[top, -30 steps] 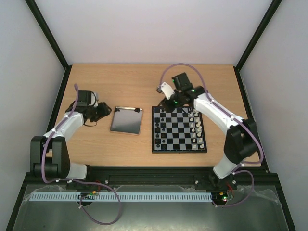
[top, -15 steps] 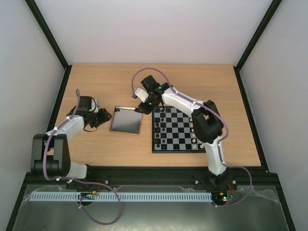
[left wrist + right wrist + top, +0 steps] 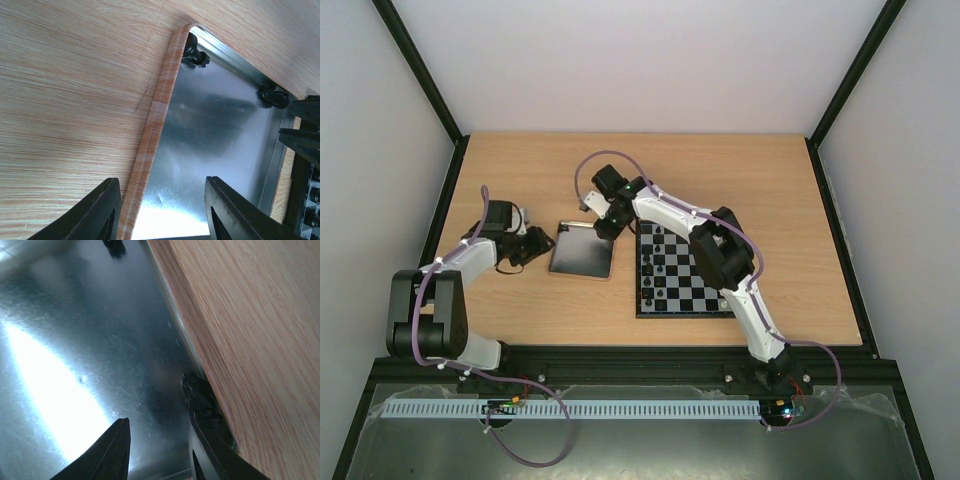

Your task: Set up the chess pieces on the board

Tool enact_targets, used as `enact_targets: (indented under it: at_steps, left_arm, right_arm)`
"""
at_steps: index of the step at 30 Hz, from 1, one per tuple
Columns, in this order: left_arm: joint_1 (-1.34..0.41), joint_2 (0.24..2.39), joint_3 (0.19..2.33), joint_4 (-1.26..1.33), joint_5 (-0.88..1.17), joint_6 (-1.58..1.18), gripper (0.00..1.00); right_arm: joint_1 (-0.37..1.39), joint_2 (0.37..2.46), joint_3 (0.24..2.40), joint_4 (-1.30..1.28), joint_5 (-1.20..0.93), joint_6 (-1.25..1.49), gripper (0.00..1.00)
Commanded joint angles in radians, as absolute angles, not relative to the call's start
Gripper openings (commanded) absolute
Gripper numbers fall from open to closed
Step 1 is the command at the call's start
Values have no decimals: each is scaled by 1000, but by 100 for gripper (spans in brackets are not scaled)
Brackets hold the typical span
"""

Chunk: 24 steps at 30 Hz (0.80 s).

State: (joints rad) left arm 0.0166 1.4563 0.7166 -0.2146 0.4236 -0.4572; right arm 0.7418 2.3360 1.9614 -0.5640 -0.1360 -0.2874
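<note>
The board (image 3: 685,285) lies right of centre, with small black chess pieces (image 3: 655,262) on its left columns. A shiny metal tray (image 3: 582,255) sits to its left. Two black pieces rest in the tray's far corners (image 3: 196,54) (image 3: 272,95). My right gripper (image 3: 603,228) hovers low over the tray's far right corner, open and part-way narrowed. One black piece (image 3: 200,400) sits against the rim just beyond its right fingertip. My left gripper (image 3: 162,210) is open, straddling the tray's left rim (image 3: 150,130).
My right arm stretches across the board's far left corner and hides its right side. Bare wooden table (image 3: 540,170) surrounds the tray and board. A second black piece (image 3: 115,245) shows at the tray's other far corner.
My right arm has swung left from the board's far edge to the tray's far right corner, and its jaws have narrowed. The left gripper has edged closer to the tray.
</note>
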Motion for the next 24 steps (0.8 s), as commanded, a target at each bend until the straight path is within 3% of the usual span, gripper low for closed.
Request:
enact_targets:
  at_steps: [1, 16, 24]
  left_arm:
    - [18, 1467, 700, -206, 456, -454, 49]
    - [-6, 1487, 703, -209, 464, -447, 47]
    - [-69, 1494, 723, -251, 330, -454, 40]
  right_arm:
    - [745, 2366, 1995, -624, -91, -283, 32]
    - [747, 2370, 2003, -625, -55, -291, 32]
    - [747, 2342, 2002, -608, -48, -307, 32]
